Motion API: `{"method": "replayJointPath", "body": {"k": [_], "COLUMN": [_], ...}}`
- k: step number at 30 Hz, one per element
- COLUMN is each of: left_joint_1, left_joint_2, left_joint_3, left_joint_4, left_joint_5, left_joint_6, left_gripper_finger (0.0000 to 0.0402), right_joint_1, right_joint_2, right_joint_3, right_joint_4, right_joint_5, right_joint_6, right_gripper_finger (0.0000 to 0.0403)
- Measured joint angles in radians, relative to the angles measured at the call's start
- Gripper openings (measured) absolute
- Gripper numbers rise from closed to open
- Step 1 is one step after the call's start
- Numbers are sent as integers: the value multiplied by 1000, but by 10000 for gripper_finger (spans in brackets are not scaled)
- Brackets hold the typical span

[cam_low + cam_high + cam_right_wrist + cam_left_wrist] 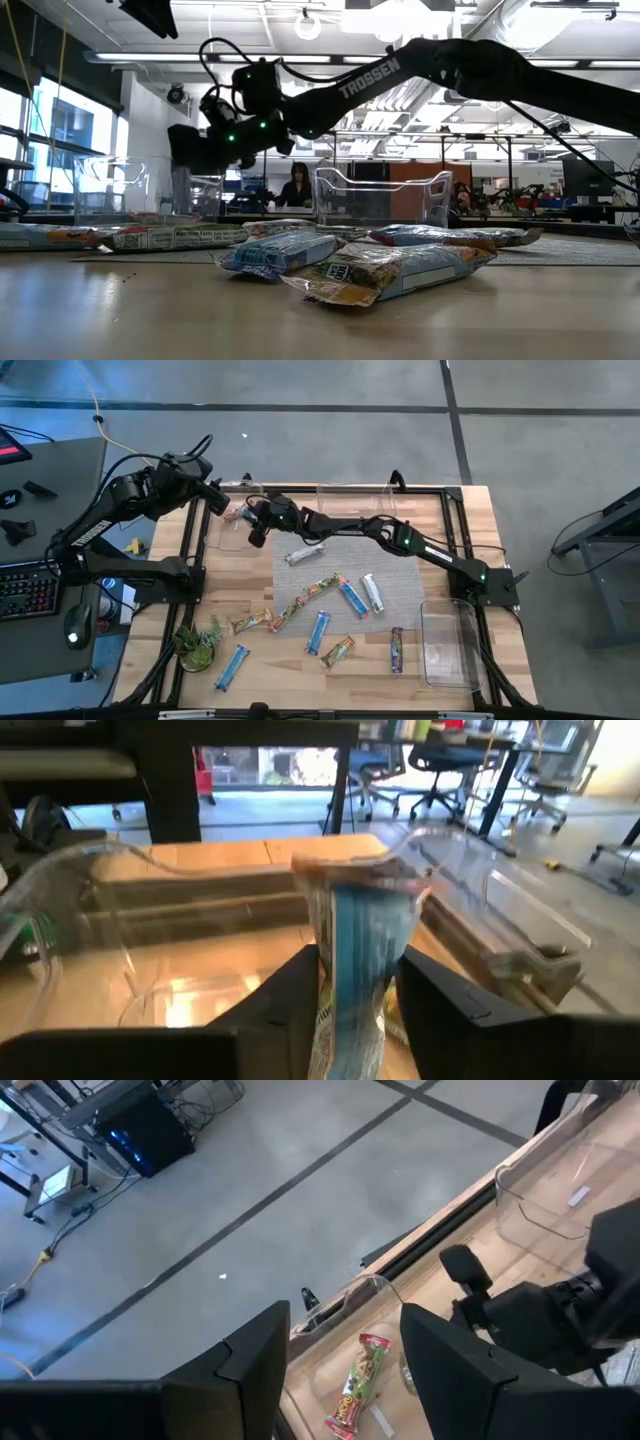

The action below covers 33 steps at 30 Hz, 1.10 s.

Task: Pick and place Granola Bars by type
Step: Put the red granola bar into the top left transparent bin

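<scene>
blue, tan and silver wrappers lie scattered along the near half of the wooden worktop (440, 520), most of them on a grey mat (400, 575). nearest the front edge sit a blue bar (232, 667), a leafy plant (197, 643) just left of it, a tan bar (338, 651) and a dark bar (397, 649). a clear tray (447, 645) stands at the near right corner. farther in, another blue bar (318, 631), a tan bar (249, 622), a line of tan bars (305, 600) across the mat, a blue bar (352, 598) and a silver bar (373, 593) lie side by side. a silver bar (305, 552) lies alone toward the mat's far left.

beyond it the right arm reaches across to the far left corner. the right tool (355, 995) stands over a clear bin (235, 520), and a blue-wrapped bar (355, 960) stands upright between its fingers (290, 990). whether the fingers press on the wrapper or have let go, i cannot tell. in the low view the right tool hangs above the bin's rim.

the left tool (345, 1355) hovers over the same bin from the far left, its fingers about half open with nothing between them. below it one tan bar (360, 1385) lies flat on the bin's floor.

a second clear bin (380, 195) stands at the far middle edge. past the worktop, a person sits at a desk in the room.
</scene>
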State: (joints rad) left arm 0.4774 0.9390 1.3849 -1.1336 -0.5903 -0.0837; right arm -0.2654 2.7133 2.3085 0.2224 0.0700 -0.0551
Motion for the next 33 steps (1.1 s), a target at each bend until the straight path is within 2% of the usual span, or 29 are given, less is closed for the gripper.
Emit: {"method": "replayJointPath", "body": {"k": [7,15,18,23,28,33], "left_joint_1": [0,0,0,0,0,0], "left_joint_2": [0,0,0,0,0,0], "left_joint_3": [0,0,-1,-1,-1,-1], "left_joint_4": [0,-42,-61,-80,-100,-94], "left_joint_5": [0,-1,-1,4,58,64], "left_joint_6": [0,0,0,-4,-4,-6], "left_gripper_finger": [185,185,185,185,185,185], "right_joint_1": [3,17,34,70,110,151], "right_joint_2": [0,-4,-46,-186,-353,-482], "right_joint_3": [0,48,37,37,37,37], "right_joint_4": [8,25,3,-247,-632,-950], "right_joint_5": [-1,-16,-21,-23,-21,-21], "right_joint_6": [-32,-48,-84,-214,-291,-371], "right_gripper_finger": [158,161,161,161,161,161]}}
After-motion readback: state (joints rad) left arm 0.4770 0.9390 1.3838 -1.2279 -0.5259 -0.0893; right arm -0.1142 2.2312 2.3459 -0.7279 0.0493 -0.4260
